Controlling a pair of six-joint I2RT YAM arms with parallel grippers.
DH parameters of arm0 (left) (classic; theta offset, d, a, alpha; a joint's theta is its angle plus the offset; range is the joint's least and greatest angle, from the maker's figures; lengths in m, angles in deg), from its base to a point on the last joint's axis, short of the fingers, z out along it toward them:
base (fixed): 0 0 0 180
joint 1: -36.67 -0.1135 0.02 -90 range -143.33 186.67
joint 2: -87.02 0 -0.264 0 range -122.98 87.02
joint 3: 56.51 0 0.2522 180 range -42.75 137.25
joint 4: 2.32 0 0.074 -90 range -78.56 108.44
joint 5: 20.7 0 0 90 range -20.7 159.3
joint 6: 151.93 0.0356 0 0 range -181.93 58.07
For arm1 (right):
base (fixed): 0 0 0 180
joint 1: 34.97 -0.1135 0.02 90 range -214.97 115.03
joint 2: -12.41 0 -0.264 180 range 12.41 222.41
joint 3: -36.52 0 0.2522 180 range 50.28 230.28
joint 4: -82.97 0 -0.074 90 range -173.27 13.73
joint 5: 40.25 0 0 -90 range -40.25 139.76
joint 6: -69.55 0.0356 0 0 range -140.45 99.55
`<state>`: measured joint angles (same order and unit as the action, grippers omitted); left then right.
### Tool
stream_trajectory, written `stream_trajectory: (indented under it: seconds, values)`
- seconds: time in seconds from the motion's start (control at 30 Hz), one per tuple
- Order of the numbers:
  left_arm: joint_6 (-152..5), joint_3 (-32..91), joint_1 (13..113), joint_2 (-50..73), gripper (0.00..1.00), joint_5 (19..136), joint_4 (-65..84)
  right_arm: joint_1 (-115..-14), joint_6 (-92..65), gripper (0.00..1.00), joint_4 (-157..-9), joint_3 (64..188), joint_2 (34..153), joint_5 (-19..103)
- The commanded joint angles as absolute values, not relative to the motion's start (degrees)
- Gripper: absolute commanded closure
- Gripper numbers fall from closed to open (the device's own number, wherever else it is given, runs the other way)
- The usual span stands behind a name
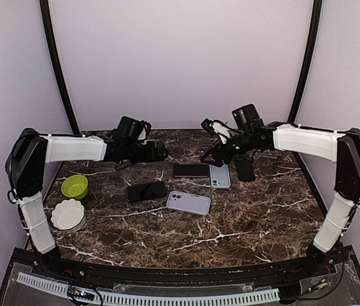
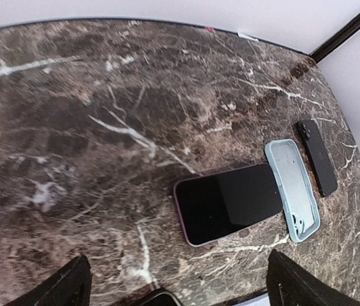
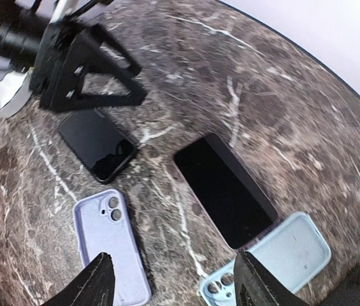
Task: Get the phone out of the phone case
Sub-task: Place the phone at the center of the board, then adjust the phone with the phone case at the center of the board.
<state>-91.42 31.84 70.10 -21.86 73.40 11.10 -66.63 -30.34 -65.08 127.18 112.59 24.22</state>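
Note:
A black-screened phone in a thin purple case (image 1: 190,170) lies face up at the table's middle back; it shows in the left wrist view (image 2: 229,202) and the right wrist view (image 3: 224,189). A light blue case (image 1: 220,176) lies touching its right end, and looks empty (image 2: 292,188) (image 3: 275,258). My left gripper (image 1: 160,152) (image 2: 176,290) is open and empty, hovering left of the phone. My right gripper (image 1: 208,156) (image 3: 173,287) is open and empty, hovering above the phone's right end.
A bare black phone (image 1: 146,190) (image 3: 97,143) and a lavender case (image 1: 188,203) (image 3: 111,245) lie nearer the front. Another black phone (image 1: 244,169) (image 2: 318,156) lies right of the blue case. A green bowl (image 1: 74,186) and a white bowl (image 1: 68,215) stand at the left.

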Motion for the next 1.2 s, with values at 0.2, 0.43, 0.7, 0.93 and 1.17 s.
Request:
stream_trajectory:
  seconds: [0.2,0.43,0.7,0.93,1.17]
  values:
    - [-68.30,25.37,69.19,1.22,0.01,54.74,23.74,-76.81,-56.03,0.24,-64.92,130.84,117.55,15.62]
    - [-52.49,23.03,69.19,11.30,0.01,57.56,32.63,-81.03,-62.51,0.22,-55.18,142.94,127.15,17.44]
    - [-49.46,12.72,68.60,17.63,0.01,54.75,28.35,-82.10,-62.22,0.21,-52.46,153.46,136.69,17.98]
    - [-51.55,10.44,68.40,16.52,0.04,50.55,25.11,-82.26,-56.52,0.16,-50.87,162.79,145.61,18.45]
    - [-51.19,8.65,68.31,17.58,0.04,49.69,23.90,-83.21,-54.73,0.07,-50.68,169.14,152.44,23.86]
